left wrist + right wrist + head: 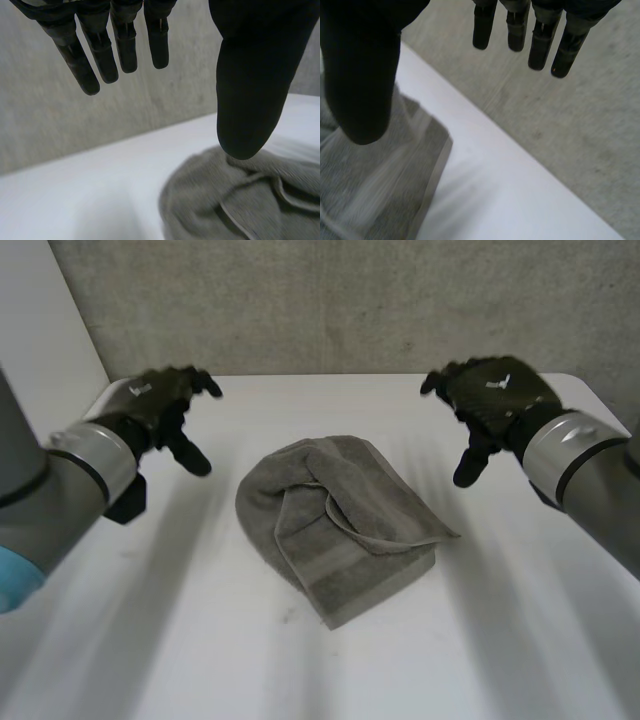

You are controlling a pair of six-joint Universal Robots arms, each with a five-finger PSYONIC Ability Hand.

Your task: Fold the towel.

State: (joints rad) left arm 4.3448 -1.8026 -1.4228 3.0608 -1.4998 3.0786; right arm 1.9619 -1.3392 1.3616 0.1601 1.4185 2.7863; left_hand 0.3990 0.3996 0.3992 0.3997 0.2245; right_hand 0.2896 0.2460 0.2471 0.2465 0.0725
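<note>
Left forearm (60, 490) and right forearm (590, 475) are sitting nearest camera, at either side. Am seeing left hand (158, 405) hovering above table (150, 640), fingers straight and spread, holding nothing. Right hand (492, 392) is hovering likewise, fingers spread, thumb apart. Grey towel (335, 530) is lying crumpled, partly folded, mid-table between both hands, touching neither.
</note>
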